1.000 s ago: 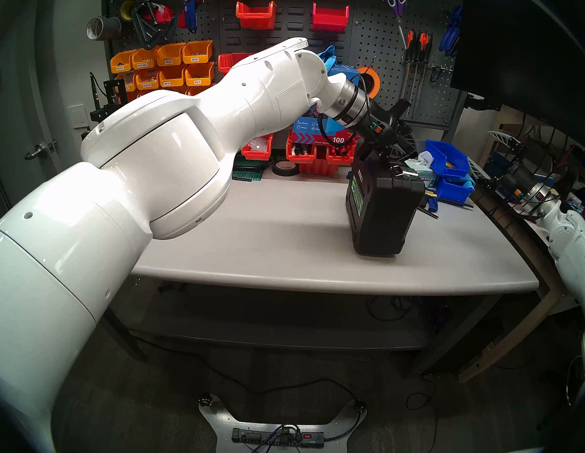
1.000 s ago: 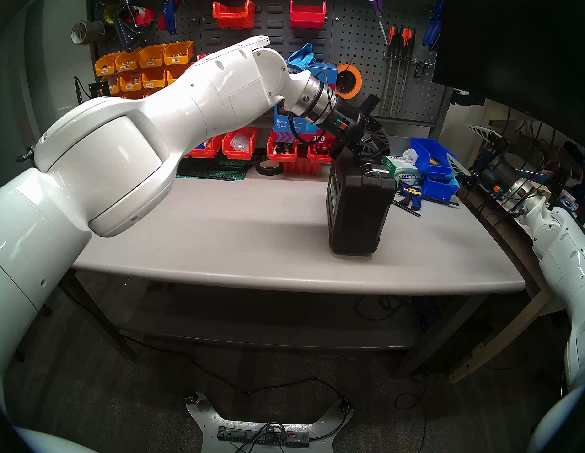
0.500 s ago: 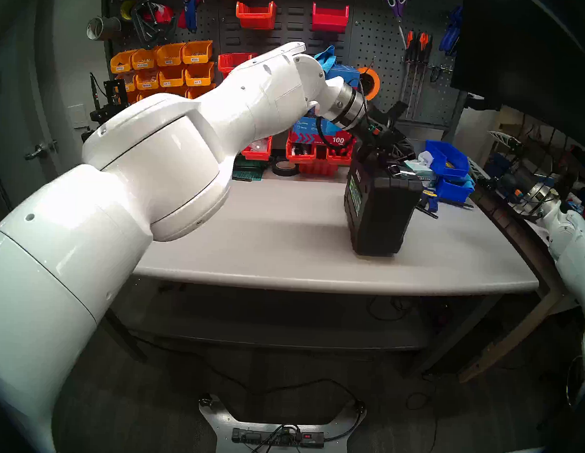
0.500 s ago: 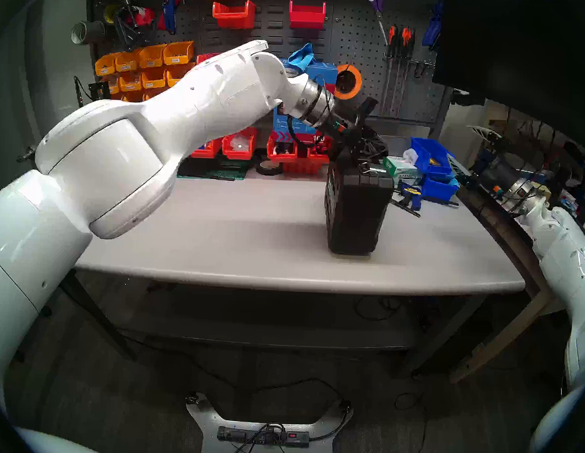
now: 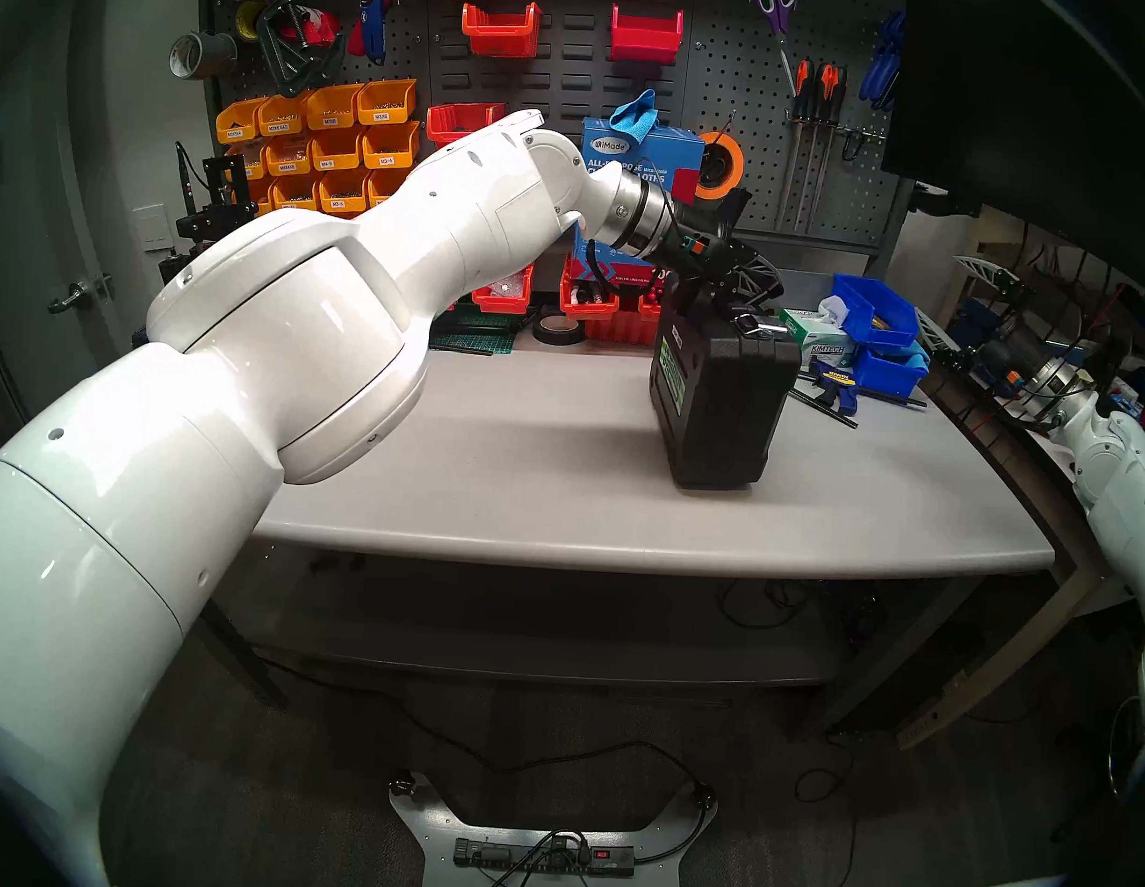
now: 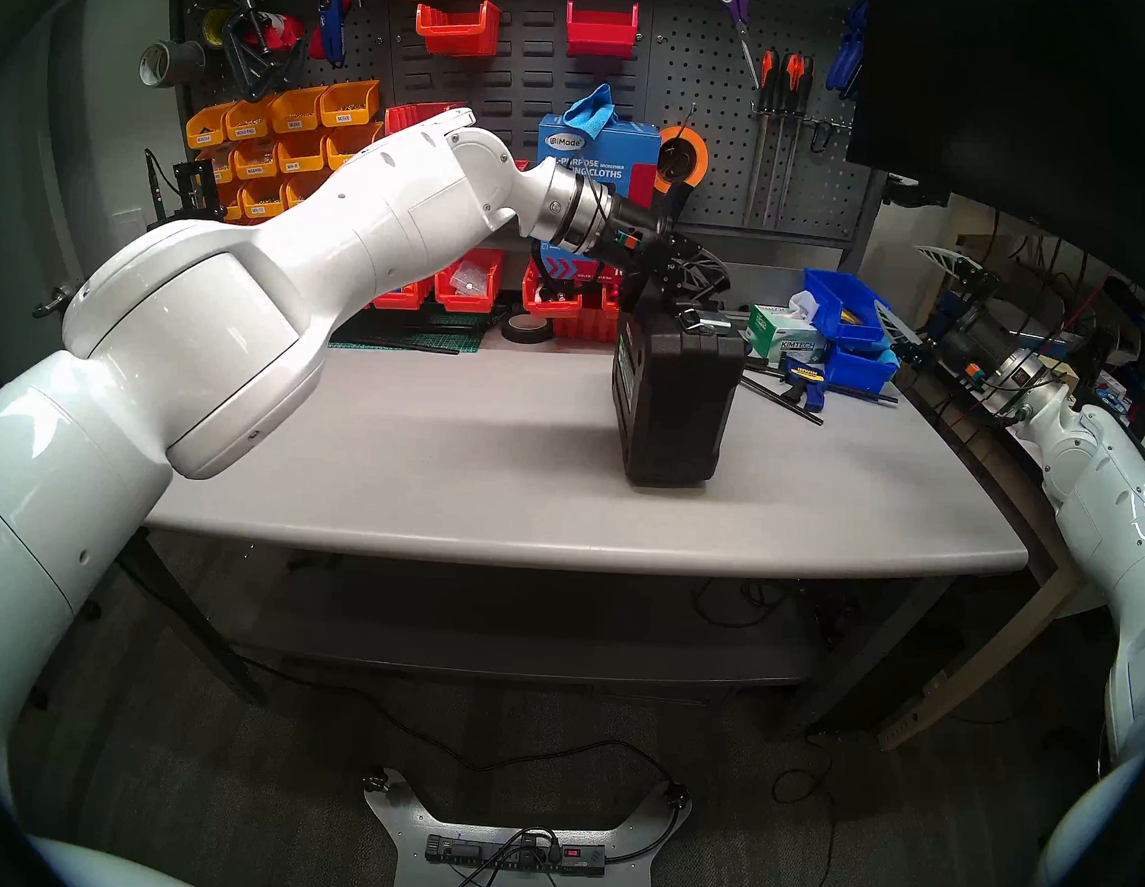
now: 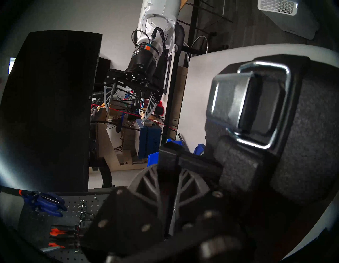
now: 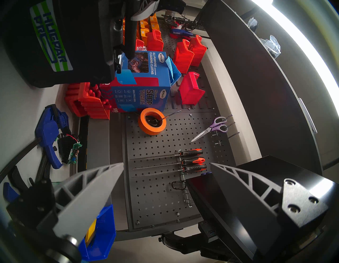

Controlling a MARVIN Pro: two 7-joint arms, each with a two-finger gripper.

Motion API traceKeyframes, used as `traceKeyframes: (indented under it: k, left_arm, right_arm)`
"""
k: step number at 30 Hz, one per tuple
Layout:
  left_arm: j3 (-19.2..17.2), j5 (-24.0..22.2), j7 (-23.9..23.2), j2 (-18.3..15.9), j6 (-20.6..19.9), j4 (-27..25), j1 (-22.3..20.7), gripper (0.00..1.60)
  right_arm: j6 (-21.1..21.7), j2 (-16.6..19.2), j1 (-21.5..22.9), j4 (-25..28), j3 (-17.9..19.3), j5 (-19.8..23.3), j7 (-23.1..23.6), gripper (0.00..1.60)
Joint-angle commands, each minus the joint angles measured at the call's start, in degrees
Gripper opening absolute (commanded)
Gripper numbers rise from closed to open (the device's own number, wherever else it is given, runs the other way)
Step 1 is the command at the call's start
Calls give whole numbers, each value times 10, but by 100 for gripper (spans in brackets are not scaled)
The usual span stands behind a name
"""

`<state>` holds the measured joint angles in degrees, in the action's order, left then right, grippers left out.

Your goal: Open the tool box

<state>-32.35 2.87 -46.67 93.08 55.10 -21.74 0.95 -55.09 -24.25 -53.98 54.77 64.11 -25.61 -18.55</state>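
The black tool box point(image 5: 720, 406) stands on end on the grey table point(image 5: 524, 444), right of middle, leaning a little, its green-white label point(image 5: 673, 375) facing left. It also shows in the head right view point(image 6: 675, 404) and the right wrist view point(image 8: 45, 46). My left gripper point(image 5: 734, 296) is at the box's top, shut on its black handle point(image 7: 192, 159). A silver latch point(image 7: 247, 102) beside the handle is closed; the second latch is hidden. My right gripper point(image 5: 954, 297) is open and empty, off the table's right side, also seen in its wrist view point(image 8: 166, 165).
Behind the box stand a blue cleaning-cloths box point(image 5: 638, 157), red bins point(image 5: 588, 297) and a black tape roll point(image 5: 558, 329). To its right lie a Kimtech tissue box point(image 5: 820, 338), blue bins point(image 5: 876, 314) and a blue clamp point(image 5: 831, 384). A dark monitor point(image 5: 1023, 92) hangs at upper right.
My left arm has drawn back to the left, and the tool box has moved left with it across the table. The right arm has not moved.
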Motion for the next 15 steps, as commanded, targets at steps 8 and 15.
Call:
traceKeyframes:
  k: [8, 15]
  left_arm:
    - [-95, -106, 18, -42, -1, -30, 41, 0]
    - [-121, -128, 14, -92, -1, -77, 90, 0]
  right_arm:
    - [1, 5, 4, 1, 4, -2, -6, 160]
    - [1, 5, 4, 1, 4, -2, -6, 160]
